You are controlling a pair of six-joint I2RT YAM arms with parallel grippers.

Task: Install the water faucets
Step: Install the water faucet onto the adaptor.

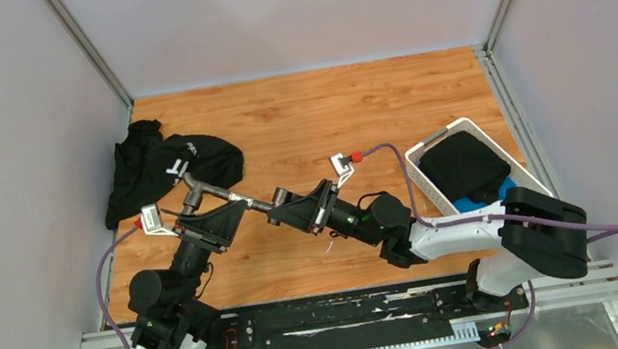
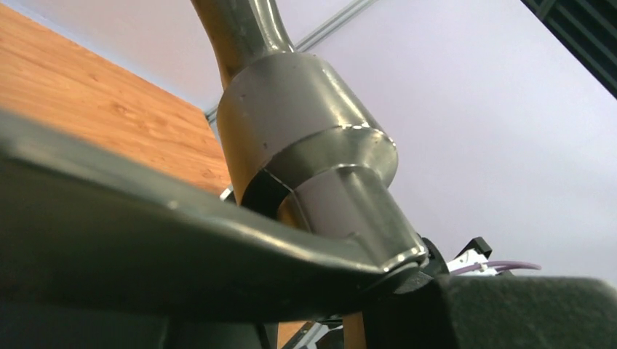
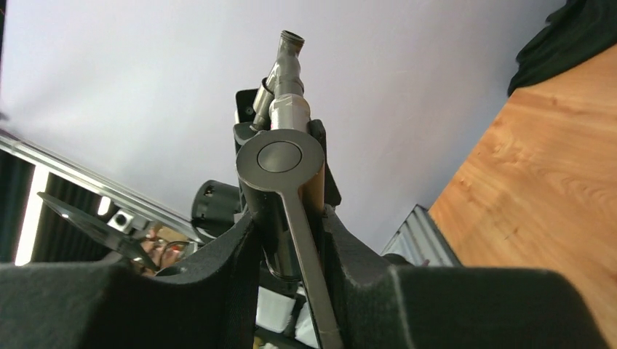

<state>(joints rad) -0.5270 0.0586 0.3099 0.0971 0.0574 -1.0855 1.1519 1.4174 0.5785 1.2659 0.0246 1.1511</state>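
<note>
One dark-grey metal water faucet [image 1: 224,193] hangs above the wooden table [image 1: 324,116] between both arms. My left gripper [image 1: 231,209] is shut on a valve end with a lever handle, and the bent spout pokes out toward the black cloth. In the left wrist view the faucet body [image 2: 305,145] fills the frame, pinched at its narrower end by my left gripper [image 2: 396,273]. My right gripper [image 1: 280,207] is shut on the other end. The right wrist view shows its pads [image 3: 225,269] clamping the round-capped valve body [image 3: 280,156] and thin lever handle [image 3: 313,283], right gripper [image 3: 291,243].
A black cloth garment [image 1: 163,165] lies at the table's left edge. A white plastic basket [image 1: 420,171] holding dark cloth and something blue stands at the right, beside my right arm. Grey walls enclose the table on three sides.
</note>
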